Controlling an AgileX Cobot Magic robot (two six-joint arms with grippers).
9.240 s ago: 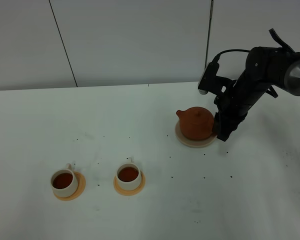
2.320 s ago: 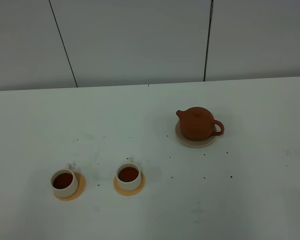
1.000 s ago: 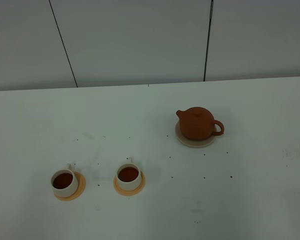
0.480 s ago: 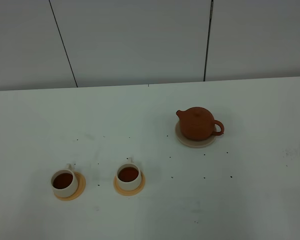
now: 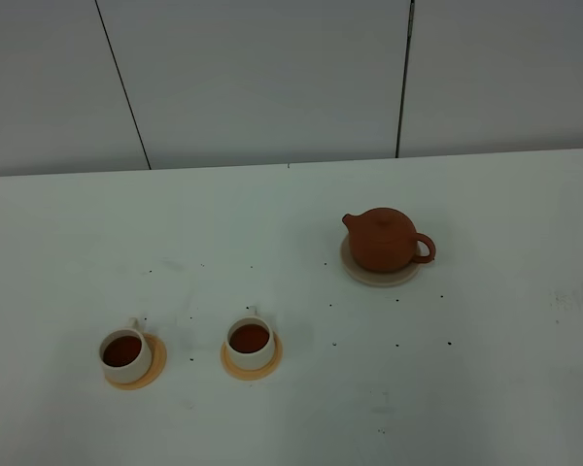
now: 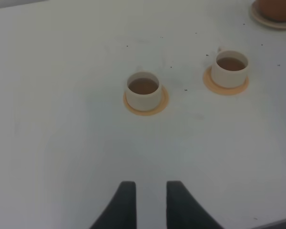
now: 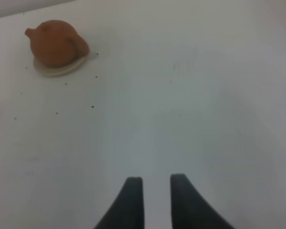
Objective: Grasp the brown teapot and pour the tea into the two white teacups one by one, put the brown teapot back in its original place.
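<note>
The white table (image 5: 272, 243) fills the exterior high view, speckled with small dark crumbs.

The brown teapot (image 5: 383, 240) sits upright at about 2 o'clock from the table's middle, resting on the round beige coaster (image 5: 364, 276), which shows as a pale rim around its base. Its spout points toward 9 o'clock and its loop handle toward 3 o'clock. Nothing touches it.

The 2 white cups stand at about 7 o'clock, well apart from the teapot. The left cup (image 5: 124, 352) and the right cup (image 5: 250, 342) each hold dark tea (image 5: 250, 337) and each sit on a small orange coaster (image 5: 263, 368).

Neither arm appears in the exterior high view. In its own wrist view, the left gripper (image 6: 146, 202) hangs above bare table with its 2 dark fingers a narrow gap apart, holding nothing; both cups lie ahead of it. The right gripper (image 7: 157, 200) stands likewise, fingers narrowly parted and empty, with the teapot far off ahead of it.
</note>
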